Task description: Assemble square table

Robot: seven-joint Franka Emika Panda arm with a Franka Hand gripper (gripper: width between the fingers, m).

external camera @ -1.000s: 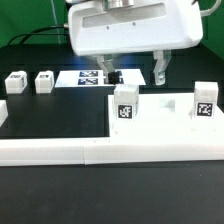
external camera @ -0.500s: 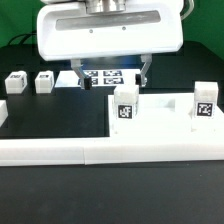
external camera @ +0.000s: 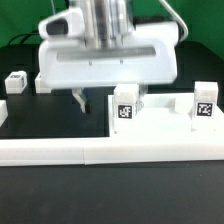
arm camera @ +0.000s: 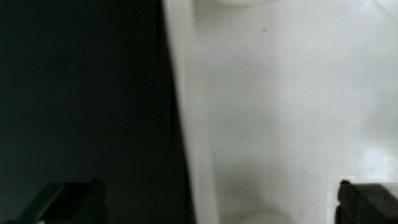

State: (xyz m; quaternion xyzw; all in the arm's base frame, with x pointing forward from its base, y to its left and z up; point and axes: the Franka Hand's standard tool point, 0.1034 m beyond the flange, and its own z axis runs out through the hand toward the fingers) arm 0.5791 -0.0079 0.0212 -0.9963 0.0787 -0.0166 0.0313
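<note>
There is one large white slab [external camera: 160, 135], one long low wall [external camera: 45, 152] in front of it, and one gripper [arm camera: 217, 203] with two dark fingertips [arm camera: 71, 203] set wide apart. Three small tagged blocks show clearly: two upright at the slab, one [external camera: 125, 108] nearer the middle and one [external camera: 205, 105] toward the exterior view's right, and a third [external camera: 15, 83] on the dark table [external camera: 60, 125] beside a partly hidden one. One more white piece [external camera: 3, 112] is cut off at the exterior view's left edge, too little to tell its kind.

My gripper [arm camera: 217, 203] hung over the slab [external camera: 165, 130], above its edge on the exterior view's left, one fingertip either side of it. The inner leg block [external camera: 125, 108] stood on the slab by that edge, and the outer leg block [external camera: 204, 104] stood towards the right. Two more leg blocks [external camera: 15, 83] sat on the table [external camera: 50, 125], far left. The border wall [external camera: 60, 152] ran in front.
</note>
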